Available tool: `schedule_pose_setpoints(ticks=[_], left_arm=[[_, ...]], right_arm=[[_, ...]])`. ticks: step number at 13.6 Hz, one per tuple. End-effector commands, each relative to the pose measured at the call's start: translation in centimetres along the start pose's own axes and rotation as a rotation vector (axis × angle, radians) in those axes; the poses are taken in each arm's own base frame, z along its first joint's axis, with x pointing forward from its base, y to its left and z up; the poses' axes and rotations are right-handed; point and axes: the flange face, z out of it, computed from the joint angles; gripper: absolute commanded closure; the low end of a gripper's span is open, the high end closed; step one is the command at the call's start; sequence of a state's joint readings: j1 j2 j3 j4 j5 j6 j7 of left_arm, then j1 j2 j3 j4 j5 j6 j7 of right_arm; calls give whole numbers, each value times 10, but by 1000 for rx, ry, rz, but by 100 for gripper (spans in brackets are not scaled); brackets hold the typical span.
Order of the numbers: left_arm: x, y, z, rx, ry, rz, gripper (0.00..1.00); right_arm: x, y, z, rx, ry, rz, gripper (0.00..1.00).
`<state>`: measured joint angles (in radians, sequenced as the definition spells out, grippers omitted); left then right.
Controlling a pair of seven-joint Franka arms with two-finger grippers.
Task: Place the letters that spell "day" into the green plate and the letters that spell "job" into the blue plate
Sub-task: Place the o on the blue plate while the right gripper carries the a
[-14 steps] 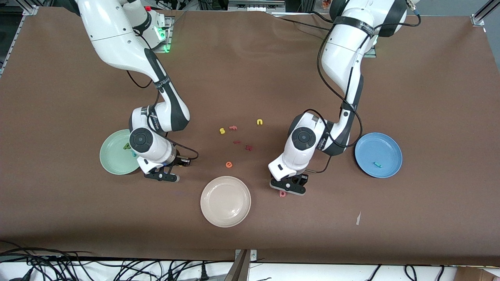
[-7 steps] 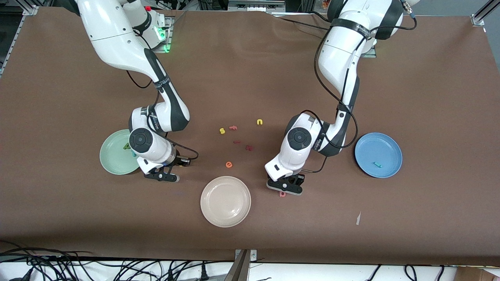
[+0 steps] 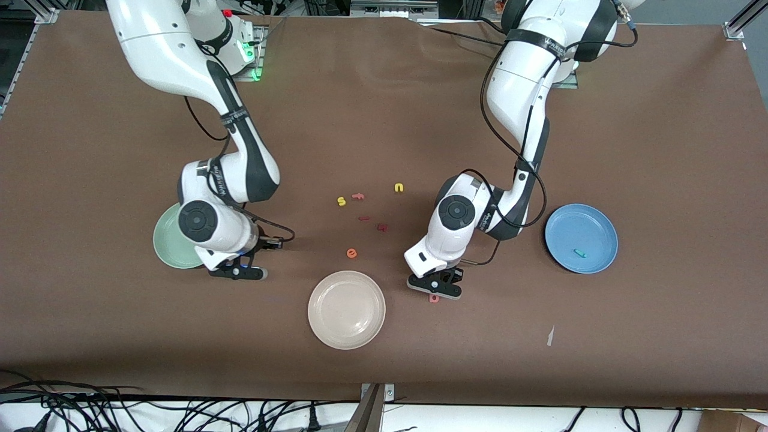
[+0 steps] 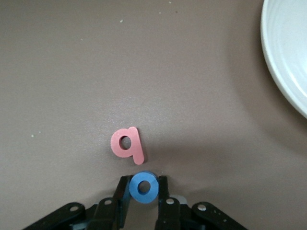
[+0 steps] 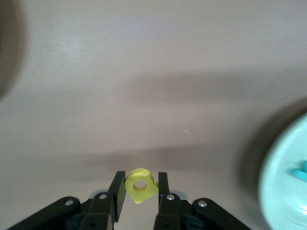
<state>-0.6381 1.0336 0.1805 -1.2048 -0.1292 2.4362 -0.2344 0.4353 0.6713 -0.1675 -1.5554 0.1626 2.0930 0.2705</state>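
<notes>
Holding now: we see both arms gripping one foam letter each, low over the tabletop (image 3: 384, 108).
Left gripper (image 4: 144, 199): its fingers (image 4: 123, 191) pinch the blue "o" (image 4: 144, 187); the ring stands between the pads with its hole facing the wrist camera.
Salmon "b" (image 4: 127, 145): lies flat on the tabletop just past the left fingertips, close to the "o", which we judge apart from it; its stem is the long axis and runs slightly tilted, slanting toward the fingers, bowl away from the cream-white plate (image 4: 288, 57).
Right gripper (image 5: 139, 194): its fingers (image 5: 117, 189) pinch the yellow "a" (image 5: 140, 185), hole facing the wrist camera; we cannot tell which way it points.
Green plate (image 5: 283, 187): off to one side of the right fingers, a teal letter (image 5: 300, 171) lying in it at the picture's edge.
Blue plate (image 3: 581, 238): toward the left arm's end, well apart from the left fingers, a teal letter (image 3: 579, 252) inside.
Loose letters (image 3: 366, 210): scattered mid-table between the two arms.
</notes>
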Motion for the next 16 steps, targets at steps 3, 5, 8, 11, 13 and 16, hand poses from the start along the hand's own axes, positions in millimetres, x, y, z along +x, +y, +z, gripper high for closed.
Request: schedule_pose_setpoints(ticks=[3, 5, 8, 11, 13, 16], left_arm=[[2, -9, 2, 33, -8, -6, 88], [9, -16, -18, 38, -28, -19, 88], [22, -63, -63, 50, -121, -90, 86], [22, -143, -80, -18, -193, -158, 86], [4, -178, -73, -19, -241, -103, 86], [-38, -211, -65, -6, -331, -92, 86]], right_arm=[[-30, 52, -34, -93, -34, -68, 87], [-41, 76, -35, -102, -46, -67, 87], [-43, 115, -19, -112, -33, -112, 87], [-53, 142, 8, -105, 45, -178, 87], [-54, 144, 14, -108, 39, -181, 76], [-53, 143, 7, -104, 26, -169, 0]])
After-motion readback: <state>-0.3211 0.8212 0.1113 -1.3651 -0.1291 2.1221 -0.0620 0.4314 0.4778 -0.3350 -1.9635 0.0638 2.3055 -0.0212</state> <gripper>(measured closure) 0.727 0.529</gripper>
